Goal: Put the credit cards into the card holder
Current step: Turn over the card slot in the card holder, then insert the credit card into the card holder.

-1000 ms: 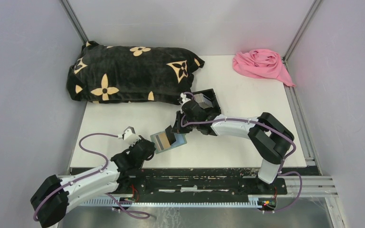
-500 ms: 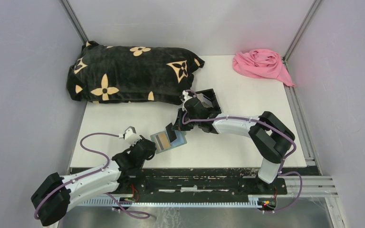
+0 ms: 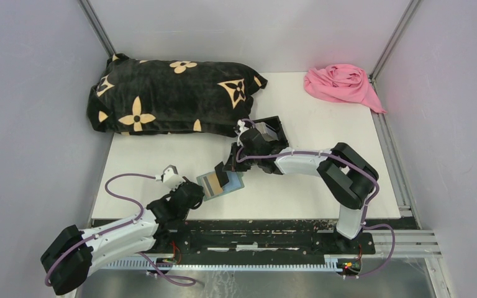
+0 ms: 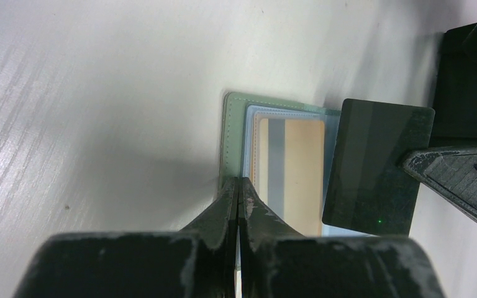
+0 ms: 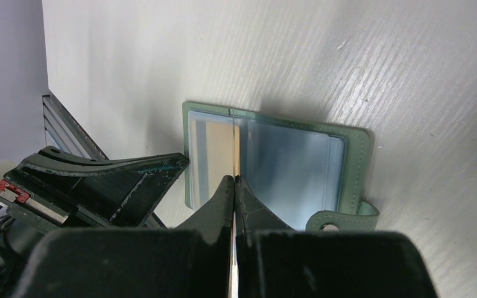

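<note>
Top view: an open green card holder (image 3: pixel 237 185) lies flat on the white counter (image 3: pixel 304 198), close to the near edge, at about 6 o'clock from the counter's middle. The left claw (image 3: pixel 200 190) reaches it from 8 o'clock and the right claw (image 3: pixel 228 169) from 1 o'clock, and the two meet over it. A black box (image 3: pixel 274 128) sits just behind the right claw, at 1 o'clock.

Left wrist view: the left claw is fully closed, and its tips appear to pinch the near edge of the holder's green cover. Straight ahead at 12 o'clock, a tan card (image 4: pixel 289 174) with a grey stripe sits in a clear pocket. At 2 o'clock a dark card (image 4: pixel 376 164) hangs above the holder, gripped at its right edge by the right claw.

Right wrist view: the right claw is clamped tight on that dark card, which shows edge-on as a thin line running toward 12 o'clock, parallel to the holder's fold. The card's far edge sits over the fold, with the filled pocket at 11 o'clock and the empty pocket (image 5: pixel 292 171) at 1 o'clock. The holder's long side runs from 9 to 3 o'clock, with the snap tab (image 5: pixel 332 222) at 4 o'clock. The right arm carries the card, so the next move likely depends on bringing its edge over to the empty pocket.
</note>
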